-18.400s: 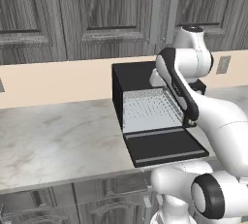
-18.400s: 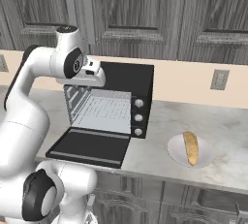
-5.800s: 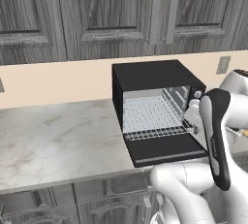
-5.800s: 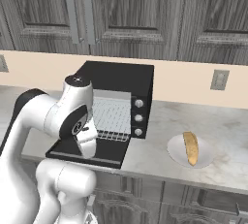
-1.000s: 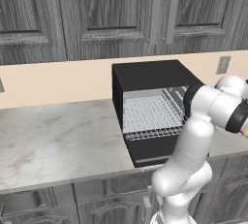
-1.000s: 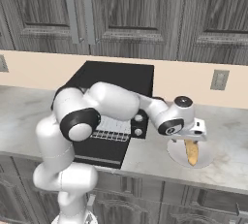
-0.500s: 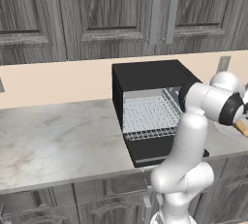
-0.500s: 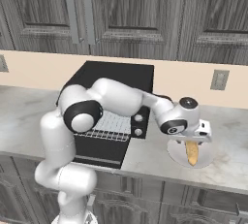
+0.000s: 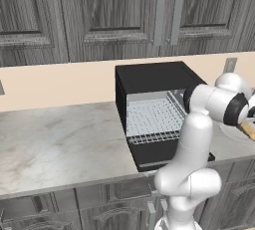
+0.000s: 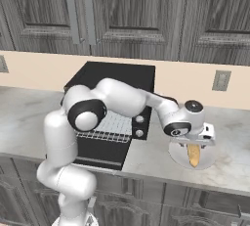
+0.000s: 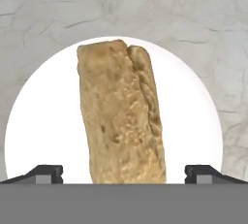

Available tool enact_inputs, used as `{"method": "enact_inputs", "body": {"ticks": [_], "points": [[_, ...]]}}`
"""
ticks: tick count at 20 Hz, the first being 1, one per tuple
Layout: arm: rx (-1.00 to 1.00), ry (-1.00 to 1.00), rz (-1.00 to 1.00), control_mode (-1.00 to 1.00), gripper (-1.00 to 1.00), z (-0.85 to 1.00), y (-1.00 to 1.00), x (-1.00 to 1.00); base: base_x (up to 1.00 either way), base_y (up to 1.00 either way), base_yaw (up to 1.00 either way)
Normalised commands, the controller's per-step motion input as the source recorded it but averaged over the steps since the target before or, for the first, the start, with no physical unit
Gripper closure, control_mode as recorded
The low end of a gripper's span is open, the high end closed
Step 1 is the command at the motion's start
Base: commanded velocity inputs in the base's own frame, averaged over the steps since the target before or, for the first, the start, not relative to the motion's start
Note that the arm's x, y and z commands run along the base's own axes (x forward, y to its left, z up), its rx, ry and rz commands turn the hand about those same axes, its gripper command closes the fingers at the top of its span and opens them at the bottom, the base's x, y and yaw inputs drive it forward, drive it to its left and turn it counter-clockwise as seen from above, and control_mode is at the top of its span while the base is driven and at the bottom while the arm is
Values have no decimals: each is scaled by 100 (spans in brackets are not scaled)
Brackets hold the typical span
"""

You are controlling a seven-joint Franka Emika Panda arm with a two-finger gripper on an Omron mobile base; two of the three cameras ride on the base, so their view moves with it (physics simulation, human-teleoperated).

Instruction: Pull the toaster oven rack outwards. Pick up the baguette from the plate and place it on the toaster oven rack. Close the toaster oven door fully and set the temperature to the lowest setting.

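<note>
Tool [image 11: 124, 172] spread wide, hovering right over the baguette [image 11: 121, 116]. It lies on the plate [image 11: 189, 121], untouched.

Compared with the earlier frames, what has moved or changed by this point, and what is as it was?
The toaster oven rack has been pulled outward over the open toaster oven door. The arm then swung right from the toaster oven, and the open gripper now hangs over the baguette, fingertips either side, nothing held. Baguette and plate unmoved; door still down.
</note>
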Motion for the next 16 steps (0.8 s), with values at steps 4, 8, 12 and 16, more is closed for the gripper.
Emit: {"method": "enact_inputs", "body": {"ticks": [4, 8, 12, 16], "points": [[0, 0, 0, -100, -100, -34, 2, 0, 0, 0, 0], [0, 0, 0, -100, -100, -27, 0, 0, 0, 0, 0], [0, 0, 0, -100, -100, -2, 0, 0, 0, 0, 0], [0, 0, 0, -100, 100, 0, 0, 0, 0, 0, 0]]}}
